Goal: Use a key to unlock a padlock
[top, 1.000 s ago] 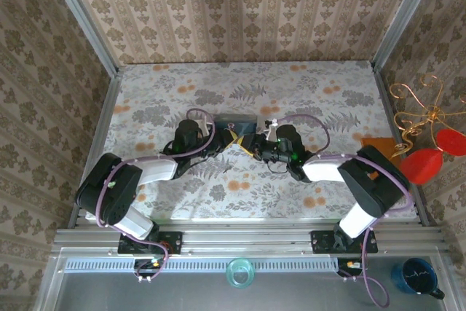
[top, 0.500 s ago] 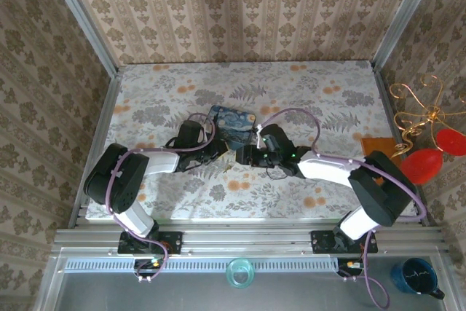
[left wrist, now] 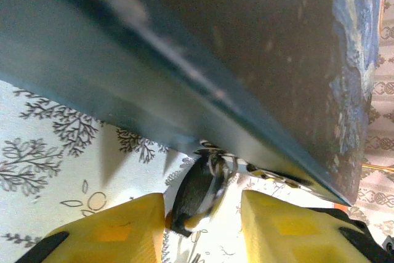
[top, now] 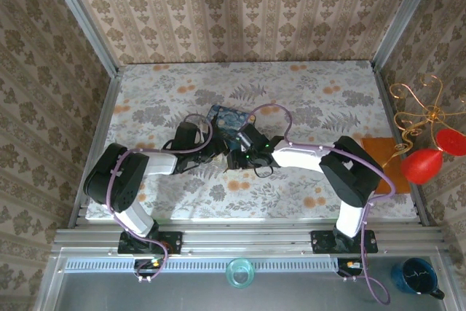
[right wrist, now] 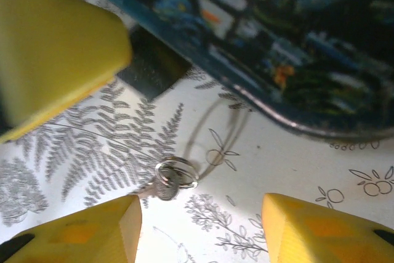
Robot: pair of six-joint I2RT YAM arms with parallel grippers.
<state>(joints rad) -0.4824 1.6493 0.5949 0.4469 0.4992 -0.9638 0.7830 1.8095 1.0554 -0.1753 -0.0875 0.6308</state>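
The left tool (left wrist: 201,210), seen from its own wrist camera, has two yellow fingers spread apart and grips nothing. The padlock (left wrist: 192,194), small and dark-bodied with a silvery shackle, lies on the tabletop (left wrist: 55,152) between those fingers. It sits closer to the finger on the left of the view, and whether it touches that finger cannot be told. Its shackle end is nearest a blue painted box (left wrist: 246,47), whose tilted edge hangs over it.

The right tool (right wrist: 200,207) is also spread wide and empty. Between its yellow fingers a silvery key ring (right wrist: 176,173) with a small key (right wrist: 161,190) lies flat on the patterned tabletop, near the box's edge.

From above, both tools meet just in front of the box, near the tabletop's middle. Compared with half a second ago, the right tool has slid leftward toward the left tool. The left arm and the box have hardly moved.
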